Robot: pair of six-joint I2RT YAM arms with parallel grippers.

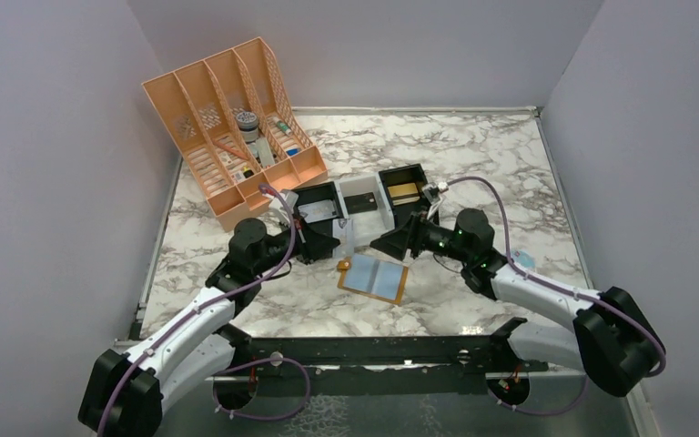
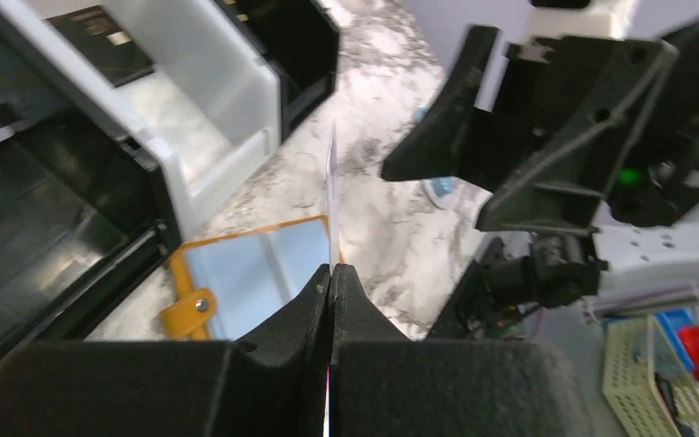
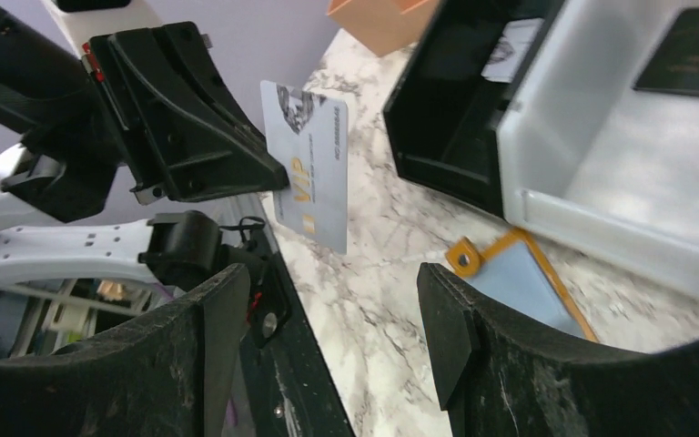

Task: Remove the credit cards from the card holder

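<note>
the left gripper (image 2: 331,276) is clamped tight on one credit card (image 3: 310,173), pinching it by one edge so it stands upright in the air. the card sits at centre left of the right wrist view and shows edge-on as a thin pale line at the centre of the left wrist view. the right gripper (image 3: 332,337) gapes wide with nothing between its fingers, close to the card. the card holder (image 1: 374,279) lies open on the marble table (image 1: 473,155) just below centre of the top view, with its blue-grey panels up. whether more cards sit in it i cannot tell. the card looks light, thin and stiff with a glossy, slippery face, so a pinch well onto the face at a free edge would likely hold best. the holder looks soft and light, apt to slide when a card is pulled, so it probably wants pinning at its tan border.
</note>
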